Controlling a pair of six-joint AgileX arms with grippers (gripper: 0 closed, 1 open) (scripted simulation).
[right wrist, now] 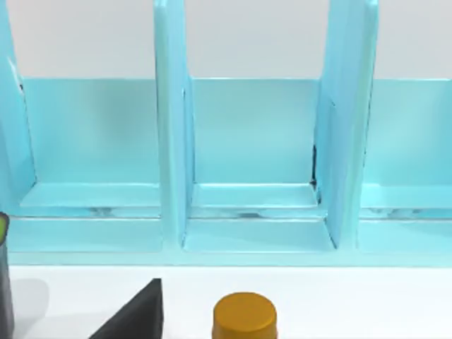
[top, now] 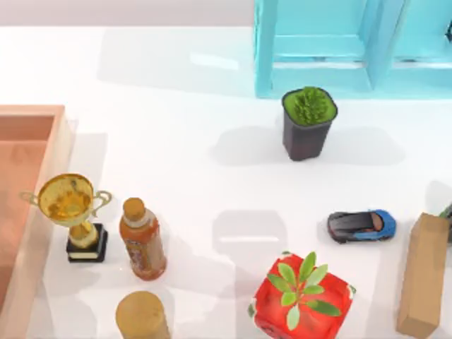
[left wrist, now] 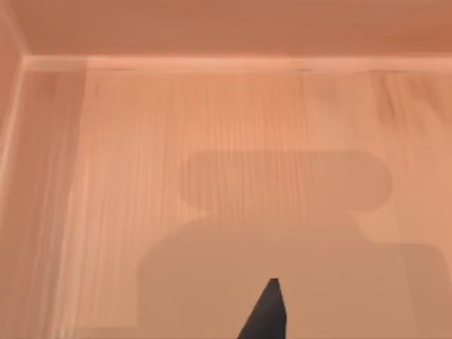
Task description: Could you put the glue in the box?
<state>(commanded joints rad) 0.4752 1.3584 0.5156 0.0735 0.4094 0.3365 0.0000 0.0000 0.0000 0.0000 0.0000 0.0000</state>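
The box [top: 62, 152] is being seen at the table's [top: 176, 106] left edge, open-topped, with its thick wall running down toward the near edge. The left hand [left wrist: 267, 314] is being held over the box's wooden floor, inside the walls, and its broad shadow is being thrown on the boards beneath it. Whether that hand is spread or pressed together cannot be told. Where the glue is cannot be told either.

Just outside the box's right wall, a gold trophy [top: 70, 212] is being kept upright. Beyond it from the box, an orange bottle [top: 141, 244] is standing, with a tan cylinder [top: 141, 318] nearer the table's front. Farther from the box, a red cube with a plant [top: 302, 296], a toy car [top: 361, 224] and a dark plant pot [top: 308, 123] are being left well apart. A tan carton [top: 422, 275] is lying farthest from the box.

The right hand [right wrist: 134, 316] is being pointed at a cyan rack [right wrist: 247, 148] across the table from the box, with a brown cap [right wrist: 244, 316] close by; its state cannot be told.
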